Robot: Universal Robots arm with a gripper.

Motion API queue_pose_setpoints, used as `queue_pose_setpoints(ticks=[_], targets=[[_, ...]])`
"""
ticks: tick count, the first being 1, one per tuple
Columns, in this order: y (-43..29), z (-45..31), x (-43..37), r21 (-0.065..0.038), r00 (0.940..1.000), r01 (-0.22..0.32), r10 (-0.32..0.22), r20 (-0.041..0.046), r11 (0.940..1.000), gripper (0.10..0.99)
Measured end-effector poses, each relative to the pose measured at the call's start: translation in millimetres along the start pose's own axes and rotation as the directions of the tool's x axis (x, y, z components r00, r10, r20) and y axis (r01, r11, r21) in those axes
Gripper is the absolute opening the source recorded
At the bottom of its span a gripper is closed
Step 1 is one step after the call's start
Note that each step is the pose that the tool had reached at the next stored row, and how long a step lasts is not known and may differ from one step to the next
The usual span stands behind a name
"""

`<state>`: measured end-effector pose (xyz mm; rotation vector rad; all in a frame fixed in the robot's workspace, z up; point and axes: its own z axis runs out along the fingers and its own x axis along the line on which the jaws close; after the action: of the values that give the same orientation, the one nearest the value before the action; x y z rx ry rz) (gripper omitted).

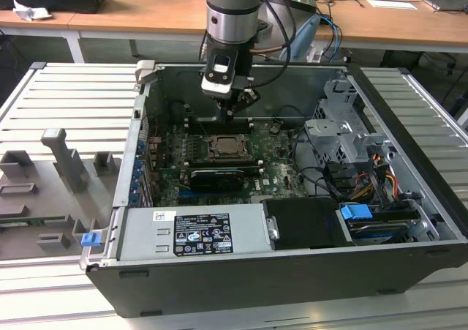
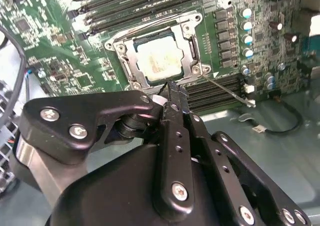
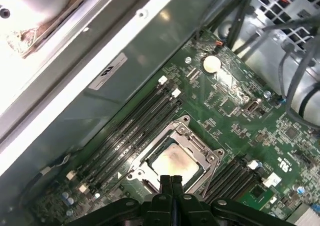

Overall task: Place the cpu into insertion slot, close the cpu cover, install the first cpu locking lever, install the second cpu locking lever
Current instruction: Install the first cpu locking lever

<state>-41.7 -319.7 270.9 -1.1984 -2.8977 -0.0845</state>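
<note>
The cpu (image 2: 159, 60) is seated in the insertion slot (image 2: 191, 44) and framed by the closed cpu cover (image 2: 126, 61), midway across the green motherboard (image 2: 60, 65), between two banks of memory slots (image 2: 130, 8). The gripper (image 2: 172, 88) is poised just above the cover's edge, its fingers pressed together with nothing held. A thin locking lever (image 2: 227, 89) is angled outward from one cover corner.

A single robot arm (image 1: 232, 8) with a silver wrist section hangs straight down from the top centre of the exterior view. A pale block (image 1: 218, 77) is mounted on the wrist, and below it a black gripper (image 1: 234, 112) points downward. In the second wrist view, the gripper's black linkage bars, held by silver screws, taper to a narrow tip. In both wrist views the jaws are pressed flat together.
</note>
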Motion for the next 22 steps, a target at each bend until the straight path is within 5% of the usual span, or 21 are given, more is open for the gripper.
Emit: queue_pose_setpoints(ticks=[4,11,16,19,22], targets=[[0.0,0.0,0.0,0.002,0.9968,0.080,-0.080,-0.0040,0.9968,0.106],[0.0,0.0,0.0,0.004,0.9746,0.224,-0.224,-0.0114,0.9746,0.106],[0.0,0.0,0.0,0.006,0.9424,0.334,-0.334,-0.0175,0.9425,0.106],[0.0,0.0,0.0,0.006,0.9279,0.372,-0.372,-0.0197,0.9281,0.106],[-0.1,0.0,-0.1,0.006,0.9006,0.434,-0.434,-0.0234,0.9008,0.106]])
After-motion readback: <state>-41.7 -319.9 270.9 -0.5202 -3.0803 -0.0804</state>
